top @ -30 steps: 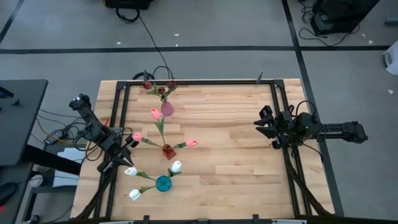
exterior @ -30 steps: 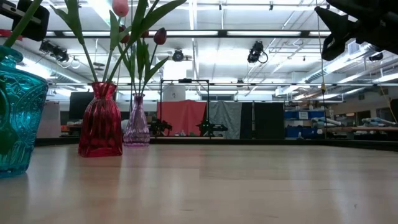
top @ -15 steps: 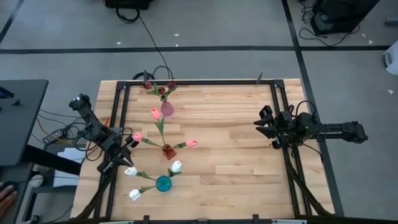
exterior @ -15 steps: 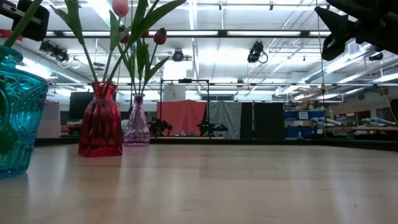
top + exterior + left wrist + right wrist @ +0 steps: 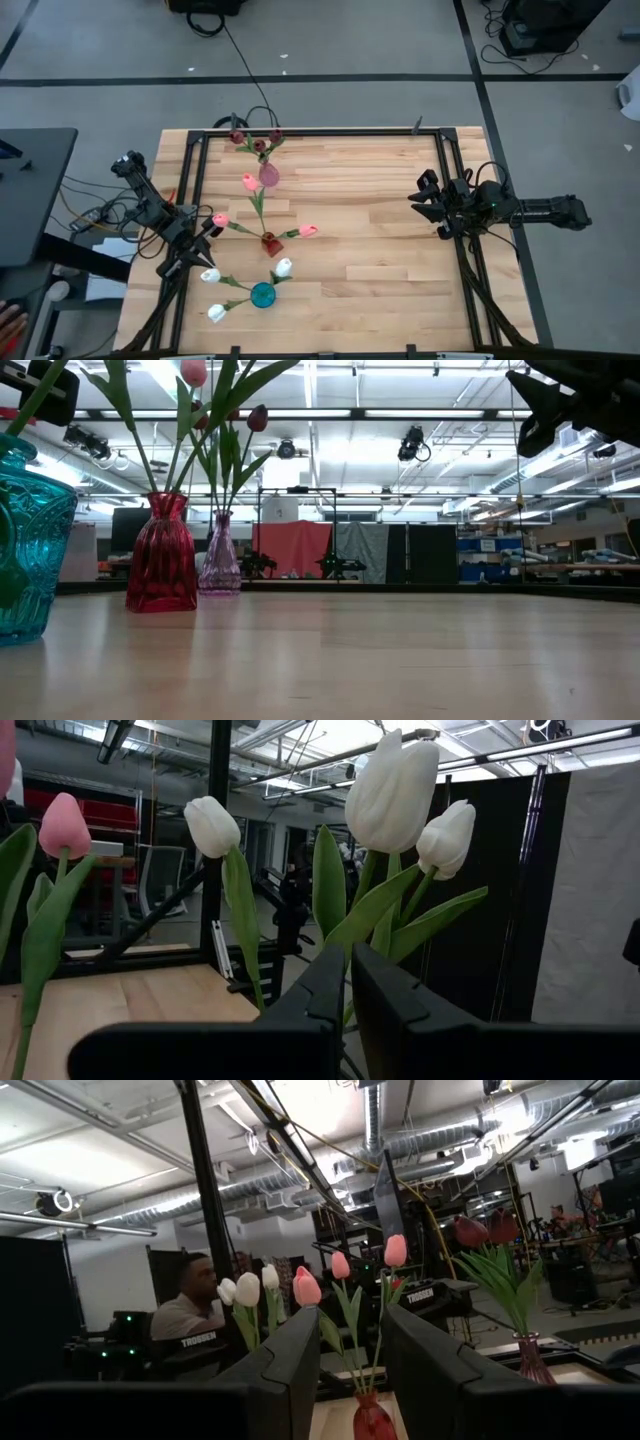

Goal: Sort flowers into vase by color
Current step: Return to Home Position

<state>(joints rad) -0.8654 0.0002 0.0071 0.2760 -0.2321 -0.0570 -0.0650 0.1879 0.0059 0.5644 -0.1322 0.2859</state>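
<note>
1. Every stem looks sorted. The white flowers point(image 5: 283, 267) stand in the teal vase point(image 5: 262, 294), the pink flowers point(image 5: 219, 219) in the red vase point(image 5: 269, 243), and the maroon flowers point(image 5: 258, 145) in the pale pink vase point(image 5: 268, 175).
2. The left gripper point(image 5: 347, 958) sits at the surface's point(image 5: 380, 260) left edge, near the white heads, with its fingers almost together and empty. It should pull straight back, never sideways through the leaves.
3. The right gripper point(image 5: 350, 1325) waits at the right edge, well apart, with its fingers spread and empty. It can simply tuck in.
</note>
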